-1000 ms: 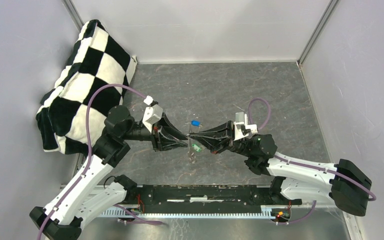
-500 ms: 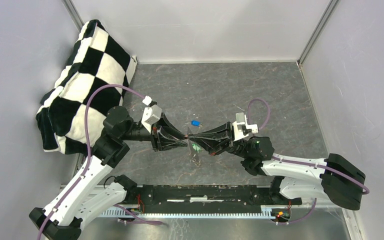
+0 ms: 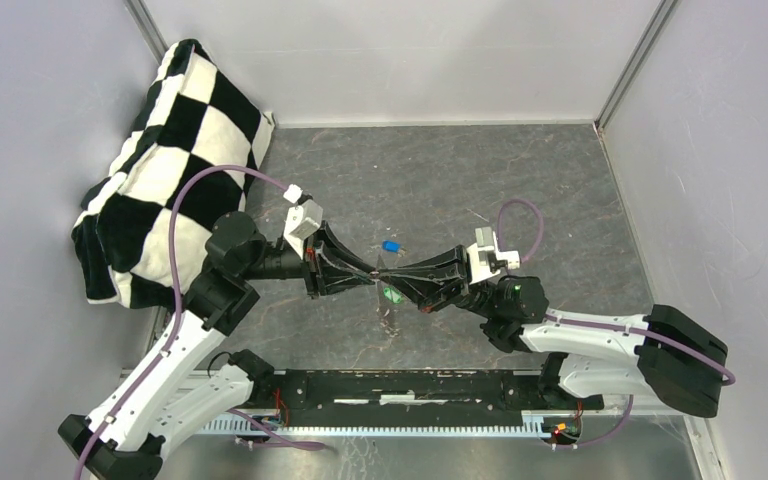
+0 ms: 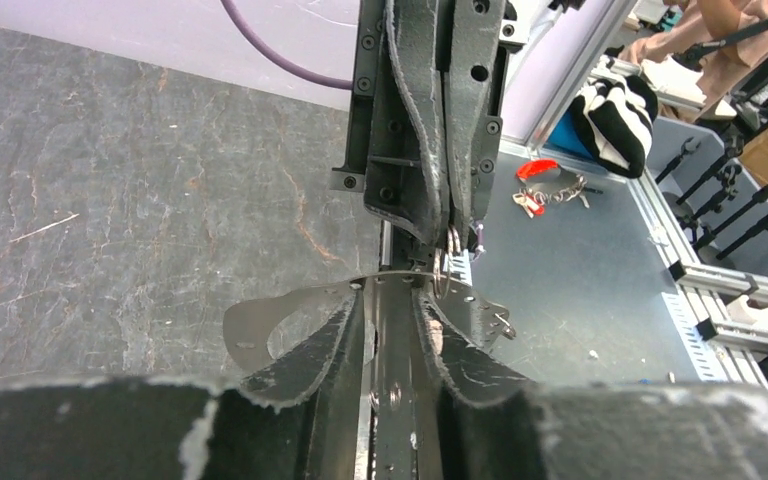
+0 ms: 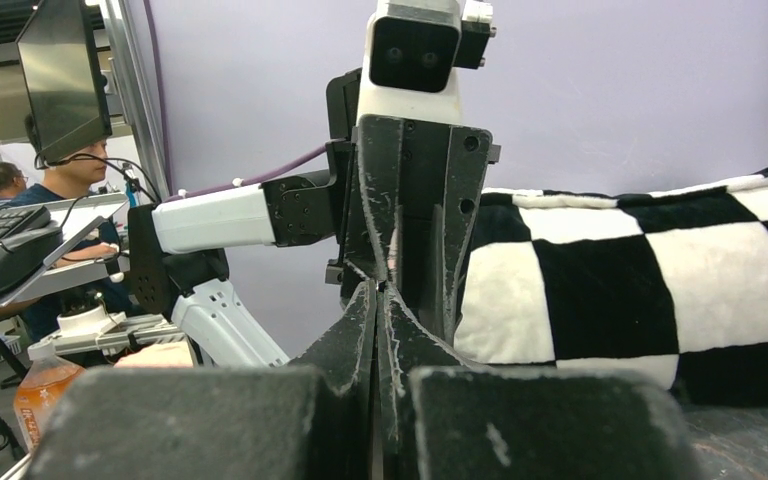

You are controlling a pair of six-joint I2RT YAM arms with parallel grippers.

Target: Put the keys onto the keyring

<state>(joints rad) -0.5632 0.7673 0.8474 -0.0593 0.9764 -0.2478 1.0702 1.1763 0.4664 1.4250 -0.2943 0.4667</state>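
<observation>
Our left gripper [image 3: 372, 273] and right gripper [image 3: 388, 279] meet tip to tip above the middle of the table, almost touching. In the left wrist view, our left fingers [image 4: 344, 335] narrow to a pinch at the tips, and the thin wire of the keyring [image 4: 390, 279] crosses exactly there, but that gripper is still part open and not yet clamped on the loop. Our right fingers [image 5: 355, 320] are pressed together with only a hairline gap. A small metal ring shows at their tips in the left wrist view, but we cannot tell whether they actually grip it.

The green key [image 3: 393, 294] sits just below the right gripper's tips, and we cannot tell whether it hangs or rests on the table. The blue key [image 3: 391, 245] lies on the table just behind the two grippers, apart from both.

The table [image 3: 520, 180] is dark grey with a marbled stone pattern. Pale lilac walls [image 3: 410, 50] close it in on three sides. A black-and-white checkered cushion [image 3: 175, 150] leans in the far left corner.
</observation>
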